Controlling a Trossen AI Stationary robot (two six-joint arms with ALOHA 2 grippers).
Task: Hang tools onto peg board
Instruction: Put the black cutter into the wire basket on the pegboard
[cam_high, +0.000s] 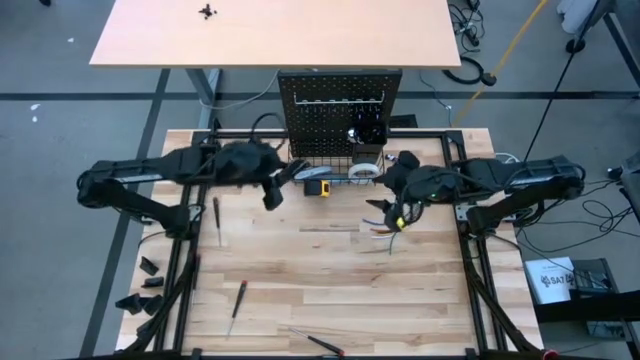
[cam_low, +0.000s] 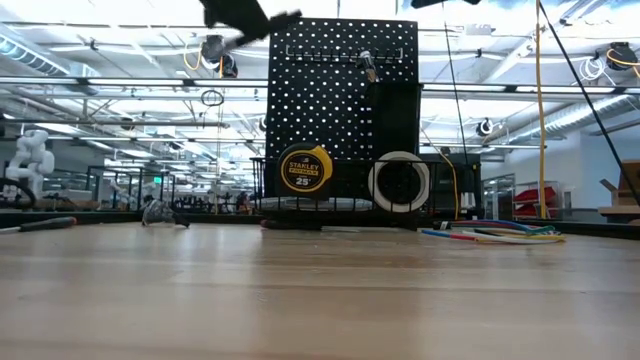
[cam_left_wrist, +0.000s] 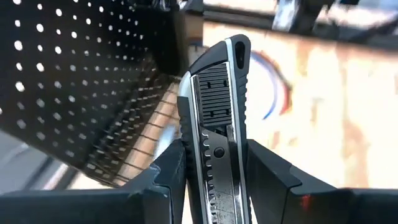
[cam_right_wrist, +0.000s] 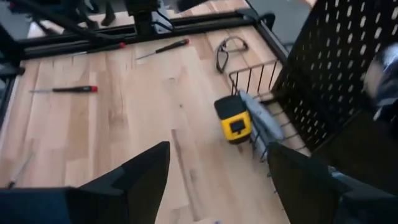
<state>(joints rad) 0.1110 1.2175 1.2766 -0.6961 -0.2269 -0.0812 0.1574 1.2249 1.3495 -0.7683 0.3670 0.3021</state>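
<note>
My left gripper (cam_left_wrist: 214, 177) is shut on a grey utility knife (cam_left_wrist: 217, 93) and hangs high in front of the peg board (cam_high: 340, 105), left of its wire basket (cam_right_wrist: 252, 78). In the low view the left gripper (cam_low: 245, 12) shows at the top, with the knife's tip (cam_low: 288, 17) pointing right. My right gripper (cam_right_wrist: 217, 180) stands open and empty above the table, right of the basket (cam_high: 390, 198). A yellow tape measure (cam_high: 318, 187) sits at the front of the basket. A white tape roll (cam_low: 398, 182) is upright at the basket. My left gripper pinches the knife's two long sides (cam_left_wrist: 189, 155) between its two fingers, with the knife lying along the fingers. Its rounded end (cam_left_wrist: 239, 50) sticks out ahead of them; the other end is hidden below the picture. The knife is lifted clear of the table.
Red-and-black screwdrivers lie on the table at the left (cam_high: 217, 215), near left (cam_high: 238, 300) and near edge (cam_high: 320, 343). A bundle of coloured wires (cam_high: 390, 232) lies under my right gripper. A grey tool (cam_right_wrist: 261, 121) leans at the basket beside the tape measure. The table's middle is bare wood.
</note>
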